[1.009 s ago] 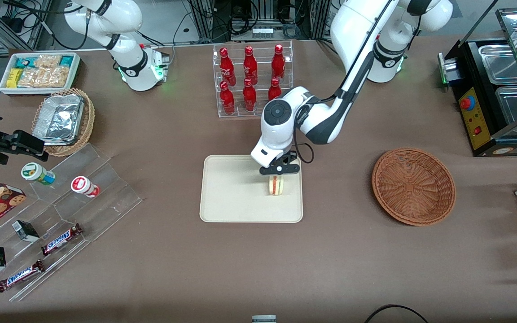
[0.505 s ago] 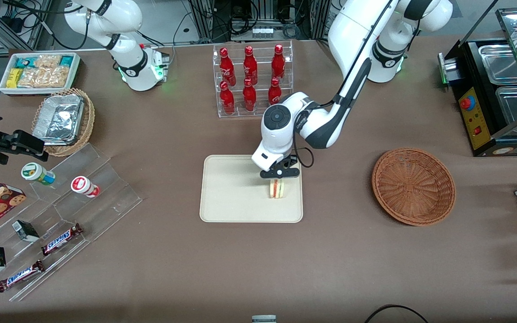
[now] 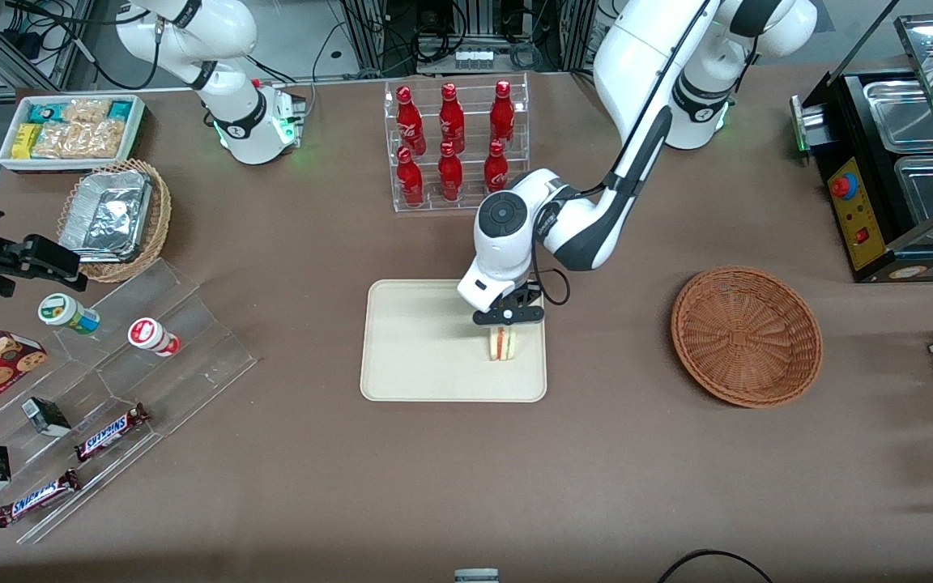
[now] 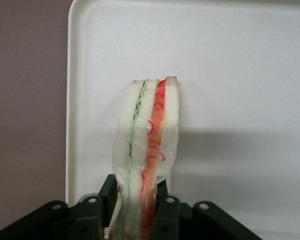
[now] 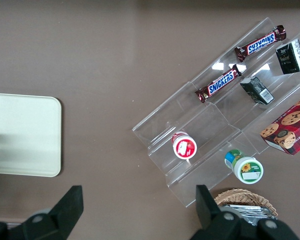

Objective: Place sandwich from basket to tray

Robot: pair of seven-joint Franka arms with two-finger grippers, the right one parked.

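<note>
Over the tray (image 3: 418,356), gripper (image 3: 507,317) jaws pinch the sandwich (image 4: 147,145).

The sandwich (image 3: 501,343) is a small wedge of pale white bread, with a green layer and a red-orange layer along its cut edge (image 4: 147,145). It stands upright on its edge on the tray (image 3: 418,348), close to the tray's edge toward the working arm's end of the table. The gripper (image 3: 504,320) is directly above it, and its two black fingers (image 4: 165,207) press the bread from both sides. The tray is flat, cream-white and rectangular, with rounded corners and a low rim, and lies in the middle of the table. The basket (image 3: 746,335) is round, shallow, reddish-brown wicker, with nothing inside, well apart from the tray toward the working arm's end.
</note>
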